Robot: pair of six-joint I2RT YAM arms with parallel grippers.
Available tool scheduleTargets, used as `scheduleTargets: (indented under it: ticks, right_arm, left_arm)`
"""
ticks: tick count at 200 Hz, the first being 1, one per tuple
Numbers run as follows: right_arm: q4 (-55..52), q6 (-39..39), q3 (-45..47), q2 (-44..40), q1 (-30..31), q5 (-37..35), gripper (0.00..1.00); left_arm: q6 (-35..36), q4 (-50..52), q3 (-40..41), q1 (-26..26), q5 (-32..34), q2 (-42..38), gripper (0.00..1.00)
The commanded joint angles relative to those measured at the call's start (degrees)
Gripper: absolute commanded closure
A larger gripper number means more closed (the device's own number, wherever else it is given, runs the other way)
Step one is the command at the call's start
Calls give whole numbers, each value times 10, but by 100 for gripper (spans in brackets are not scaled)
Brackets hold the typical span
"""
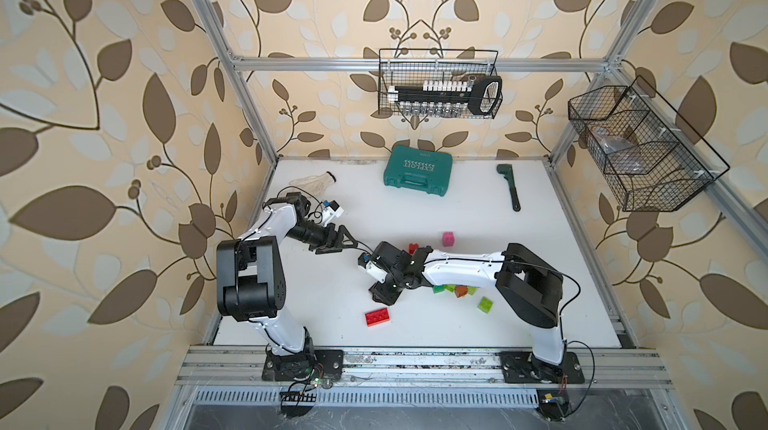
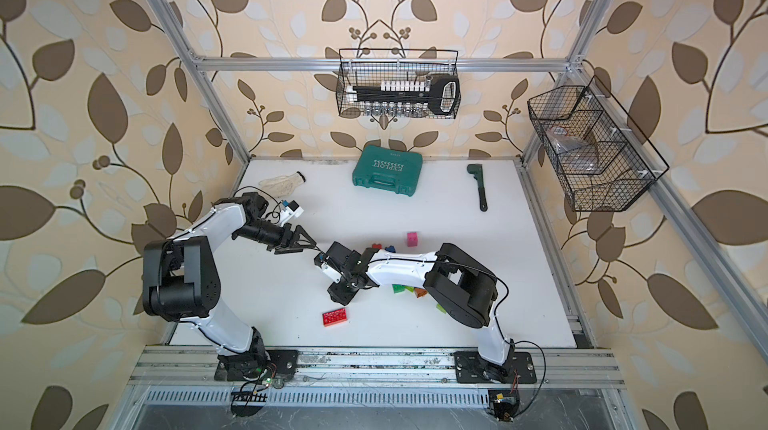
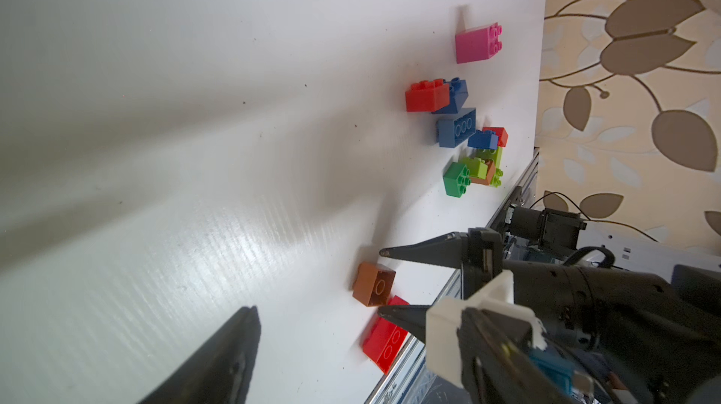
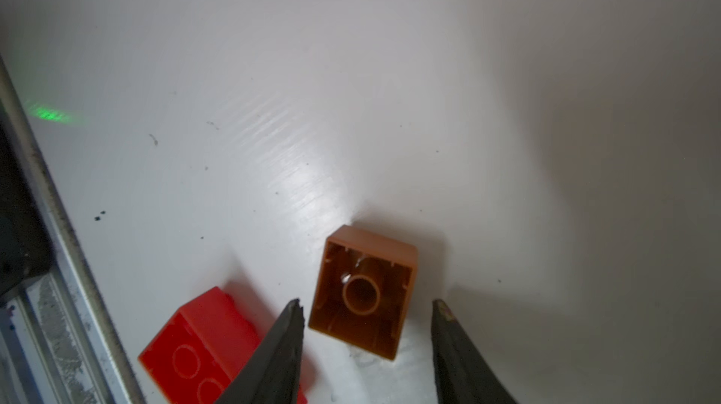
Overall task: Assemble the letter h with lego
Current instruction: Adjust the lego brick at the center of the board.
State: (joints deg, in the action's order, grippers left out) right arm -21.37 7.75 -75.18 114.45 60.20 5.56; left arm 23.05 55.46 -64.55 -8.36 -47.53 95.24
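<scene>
Left gripper [image 1: 340,243] hung open, empty, apart from the lego. Right gripper [image 4: 367,303] straddled the studs-down orange brick [image 4: 363,265] on the table [image 4: 390,90], jaws apart, nothing gripped. I'd centre, stay off the red brick [image 4: 203,339], then close.

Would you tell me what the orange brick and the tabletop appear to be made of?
Orange brick: likely moulded plastic, glossy; its upturned underside shows thin hollow walls and an inner tube.
Tabletop: smooth white board, semi-gloss, perhaps laminate or painted; a streaked glare patch shows on it.
</scene>
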Motion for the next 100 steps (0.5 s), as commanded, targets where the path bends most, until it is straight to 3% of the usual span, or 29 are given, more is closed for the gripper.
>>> scheduleTargets:
  ticks: [1, 80, 100]
  right_arm:
    - [9, 6, -19, 14, 0, -34, 53]
    - [32, 31, -27, 29, 6, -45, 53]
    - [33, 28, -35, 37, 8, -53, 59]
  left_arm:
    - [15, 7, 6, -4, 3, -31, 17]
    - [5, -12, 17, -4, 9, -56, 16]
    - [5, -14, 22, -4, 9, -60, 16]
